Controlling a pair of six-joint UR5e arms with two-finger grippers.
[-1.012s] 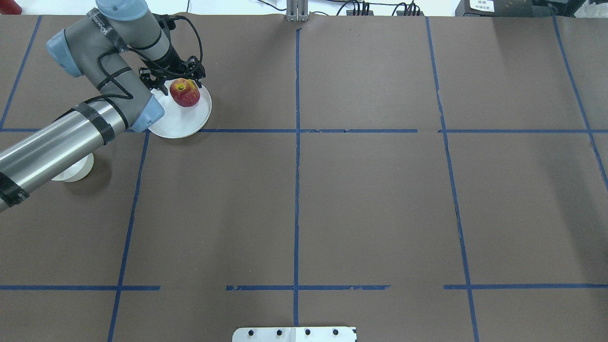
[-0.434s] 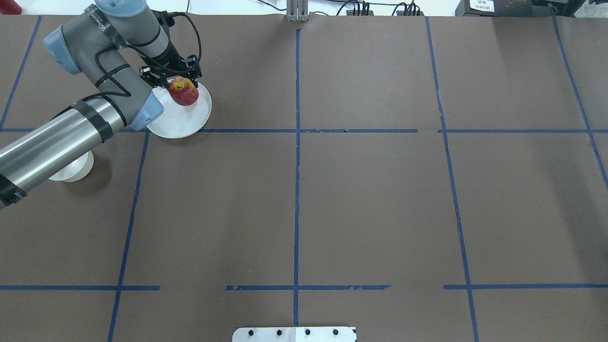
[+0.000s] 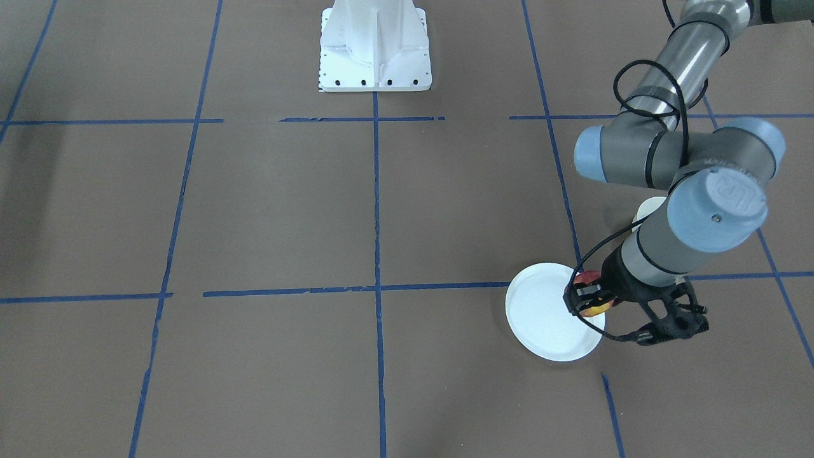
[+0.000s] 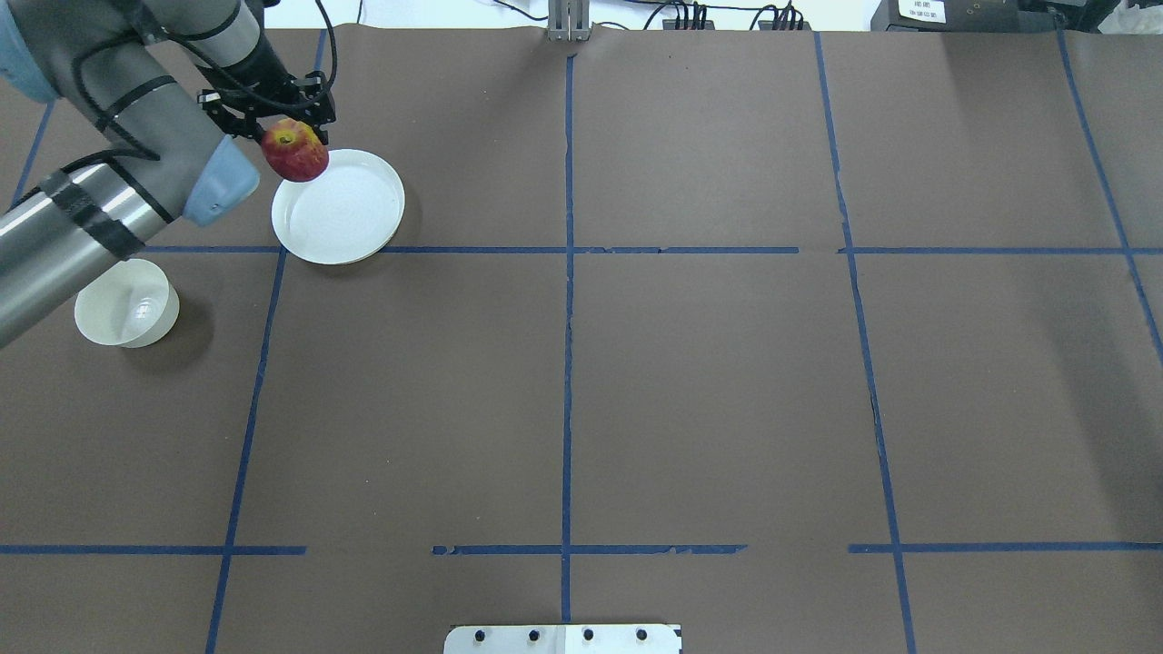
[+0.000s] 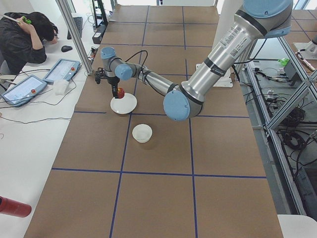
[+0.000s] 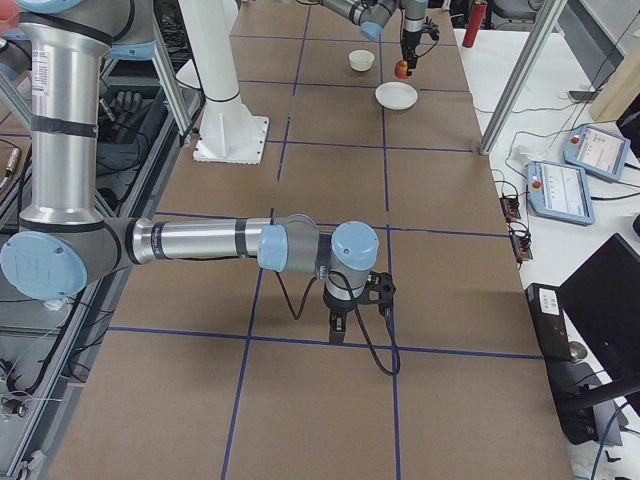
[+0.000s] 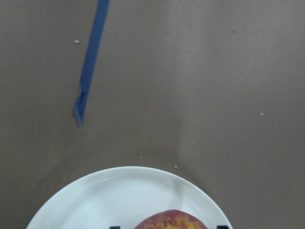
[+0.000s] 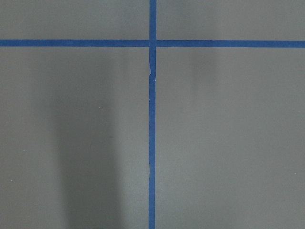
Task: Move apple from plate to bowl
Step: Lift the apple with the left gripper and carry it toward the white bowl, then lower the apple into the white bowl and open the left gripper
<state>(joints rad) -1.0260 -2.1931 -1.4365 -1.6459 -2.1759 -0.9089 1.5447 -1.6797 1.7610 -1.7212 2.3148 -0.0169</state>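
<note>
Presently, the bowl [image 4: 123,309] is seen empty at the left of the surface. The apple [image 4: 296,156] is held aloft, clamped in the left gripper [image 4: 291,141], over the rim of the plate [image 4: 350,213]. The carry is judged underway; a centred lowering into the bowl is called for next.

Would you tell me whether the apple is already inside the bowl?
No, the bowl is empty; the left tool holds the apple over the plate.

Pictured on the table [image 4: 690,381]: one apple [image 4: 294,154], one plate [image 4: 350,213], one bowl [image 4: 123,313]; two robot arms [image 4: 64,227] [image 6: 200,240]; one operator [image 5: 22,39] seated alongside.
</note>
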